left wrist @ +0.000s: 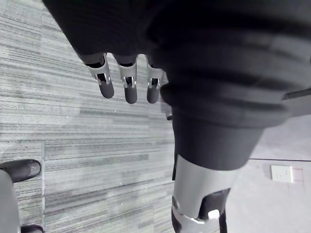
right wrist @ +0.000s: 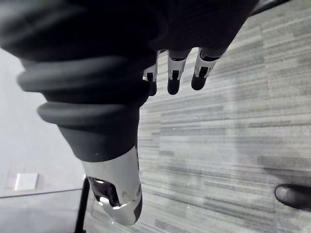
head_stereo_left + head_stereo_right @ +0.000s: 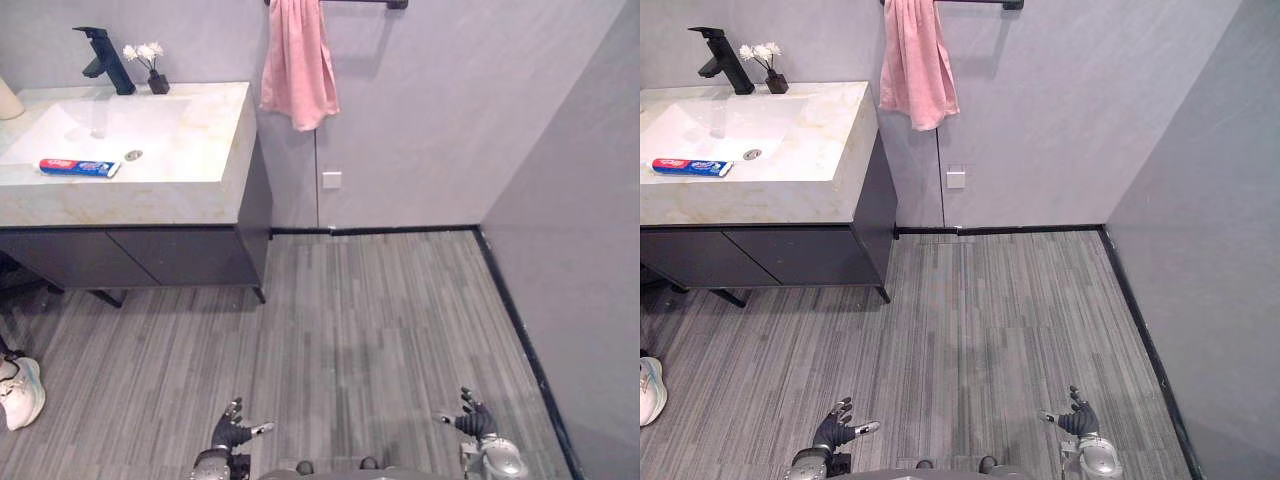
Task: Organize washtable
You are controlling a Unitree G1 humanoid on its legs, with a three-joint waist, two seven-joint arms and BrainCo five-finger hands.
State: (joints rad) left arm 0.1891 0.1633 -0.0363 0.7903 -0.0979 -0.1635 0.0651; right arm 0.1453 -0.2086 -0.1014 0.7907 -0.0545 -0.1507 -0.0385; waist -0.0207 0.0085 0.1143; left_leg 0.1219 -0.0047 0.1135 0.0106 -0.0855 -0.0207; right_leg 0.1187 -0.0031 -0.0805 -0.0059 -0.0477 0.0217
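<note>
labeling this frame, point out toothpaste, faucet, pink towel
toothpaste [image 3: 79,167], left eye view, middle of the tube
faucet [image 3: 110,63], left eye view, its upright body
pink towel [image 3: 298,66], left eye view, middle of the cloth

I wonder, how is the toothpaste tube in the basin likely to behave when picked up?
The toothpaste tube looks small and lies flat, so it is probably light and unlikely to roll. Its smooth skin may slip, and a firm pinch would likely dent it.

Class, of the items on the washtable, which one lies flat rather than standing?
The toothpaste tube lies flat near the drain; the black faucet and flower vase stand upright at the back.
</note>
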